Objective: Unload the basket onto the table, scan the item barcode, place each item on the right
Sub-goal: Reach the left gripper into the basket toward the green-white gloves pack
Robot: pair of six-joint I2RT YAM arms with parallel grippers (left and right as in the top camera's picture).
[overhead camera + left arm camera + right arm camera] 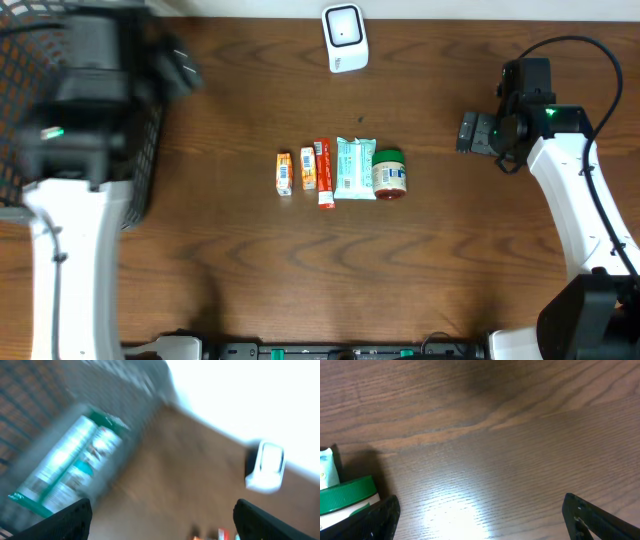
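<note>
Several items lie in a row at the table's middle: two small orange boxes point(285, 172) point(308, 169), a red tube point(323, 172), a teal packet point(354, 168) and a green-lidded jar point(388, 173). The white scanner point(345, 38) stands at the back; it also shows, blurred, in the left wrist view point(266, 466). My left gripper point(175, 66) point(162, 525) is open and empty over the basket's inner edge, motion-blurred. My right gripper point(470, 132) point(480, 520) is open and empty to the right of the jar point(347, 497), low over the wood.
A grey plastic basket point(150, 160) stands at the table's left edge. A green-and-white packet point(70, 467) lies inside it. Bare wood lies between the row of items and the scanner.
</note>
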